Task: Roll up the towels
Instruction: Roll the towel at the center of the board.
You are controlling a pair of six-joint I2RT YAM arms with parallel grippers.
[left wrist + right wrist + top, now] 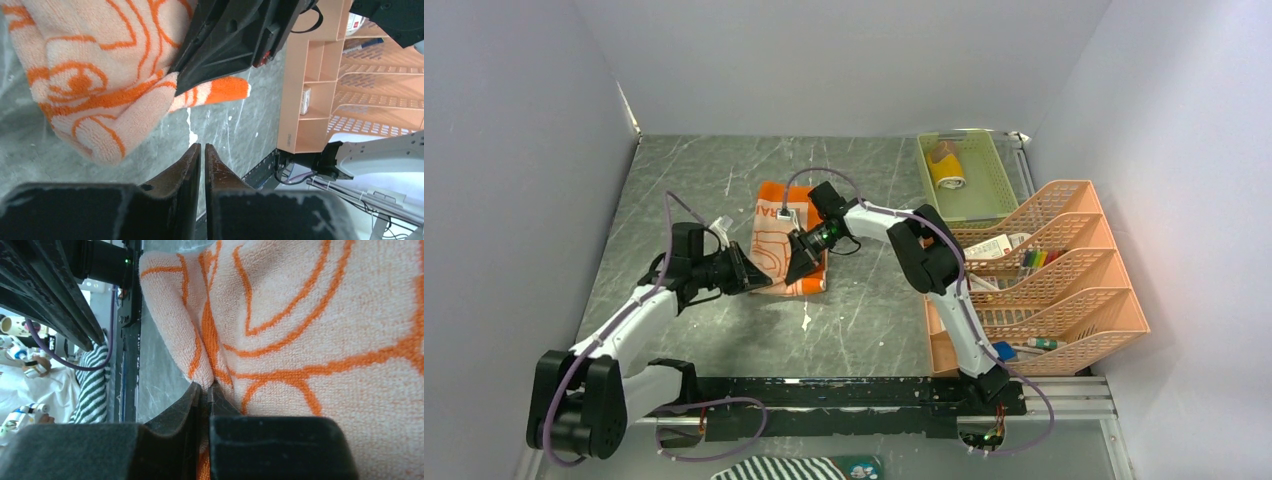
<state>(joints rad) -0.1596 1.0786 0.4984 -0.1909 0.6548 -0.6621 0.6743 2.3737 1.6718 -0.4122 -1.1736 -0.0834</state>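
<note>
step in hand: rolling the orange towel (772,222), by my read; its near end is bunched up into a rounded fold, and its far end lies flat on the table (694,190)
right gripper (206,390): clamped tight on a fold of the orange towel, terry squeezed between the tips; it works the towel's near end, on the side facing the peach organizer (1064,290)
left gripper (202,152): tips pressed almost together with nothing between them; it hovers just off the towel's edge on the side away from the organizer, near the cloth but not touching it
how to do it well: the left one needs to spread and take the matching fold on its own side, level with the right, so both ends turn together; roll low to the table and snug, or the soft cloth may sag in the middle and the roll come out as a cone; the loose orange corner poking out below the right gripper wants tucking in
orange towel, place: on the table, to the organizer's left in the top view and well apart from it
orange towel, look: thick terry; pale peach with orange line drawing on the turned-up part, solid orange on the flat part; limp, with rounded folds
mustard towel (947,172): looks already rolled; it lies in the green tray (1004,185) just behind the organizer
</note>
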